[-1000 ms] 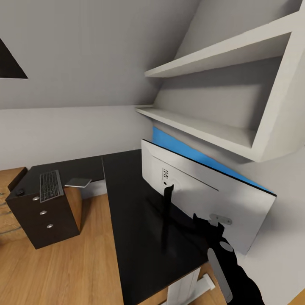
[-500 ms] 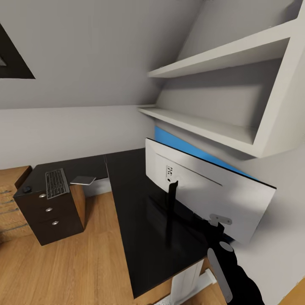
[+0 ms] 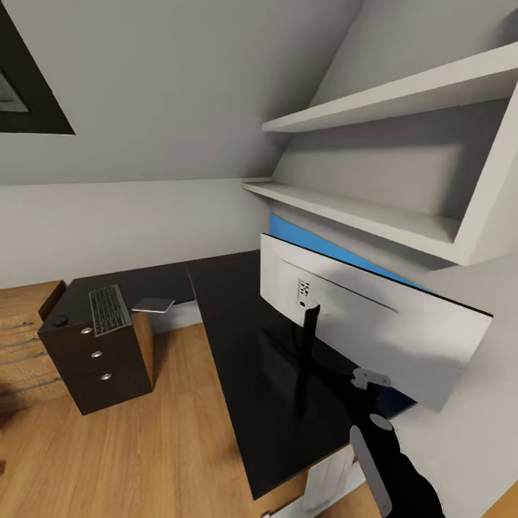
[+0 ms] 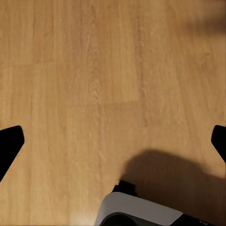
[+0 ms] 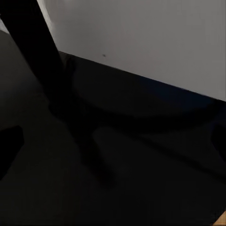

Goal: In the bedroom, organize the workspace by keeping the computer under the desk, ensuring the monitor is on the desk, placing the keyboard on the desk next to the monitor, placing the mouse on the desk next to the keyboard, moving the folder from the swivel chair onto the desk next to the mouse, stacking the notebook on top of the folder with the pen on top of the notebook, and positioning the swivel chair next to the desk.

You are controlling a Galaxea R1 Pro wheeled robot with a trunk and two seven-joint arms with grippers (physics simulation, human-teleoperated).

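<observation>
We see our right gripper's (image 3: 363, 388) black fingers spread wide over the glossy black desk top (image 3: 248, 345), the wide white-backed monitor (image 3: 374, 324) just beyond them, its long axis running from centre to lower right. Our left gripper's (image 4: 113, 141) fingers, also wide, hang over wood-plank floor (image 4: 94, 70). A slim dark-keyed keyboard (image 3: 108, 310) lies lengthwise on the black drawer unit (image 3: 97, 352) at left.
</observation>
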